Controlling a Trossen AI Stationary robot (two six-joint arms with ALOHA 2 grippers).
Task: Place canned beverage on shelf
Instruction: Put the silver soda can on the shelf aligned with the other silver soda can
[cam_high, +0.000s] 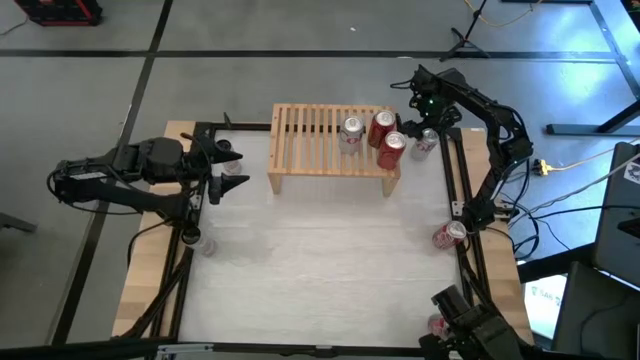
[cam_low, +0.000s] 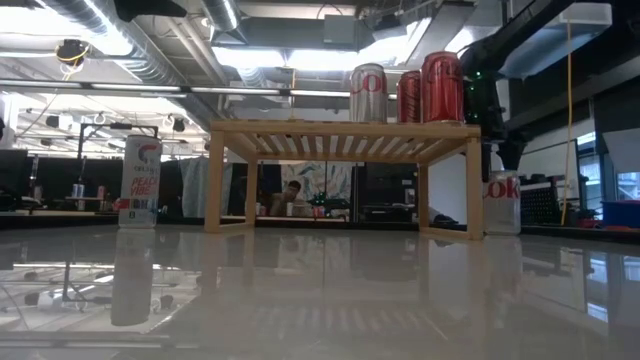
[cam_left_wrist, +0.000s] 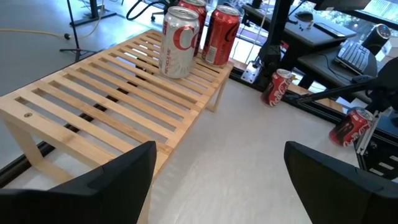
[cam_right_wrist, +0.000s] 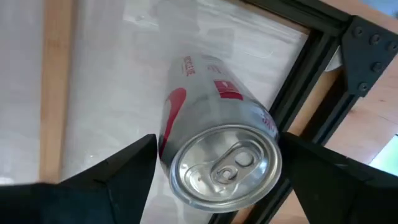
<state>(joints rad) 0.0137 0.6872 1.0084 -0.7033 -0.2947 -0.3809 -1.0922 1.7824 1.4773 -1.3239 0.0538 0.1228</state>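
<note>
Cans (cam_high: 372, 133): three already on the shelf (cam_high: 310, 140). Right gripper (cam_right_wrist: 214, 171) hangs spread wide over a silver can (cam_right_wrist: 217, 146), not gripping yet; left gripper (cam_left_wrist: 217, 180) waits open.

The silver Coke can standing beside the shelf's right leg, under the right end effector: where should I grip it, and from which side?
Grip the silver Coke can around its upper side wall, coming straight down from above. It stands upright, pull-tab top facing the open right end effector, whose fingers already flank it. The shelf leg and black table frame crowd its sides.
</note>
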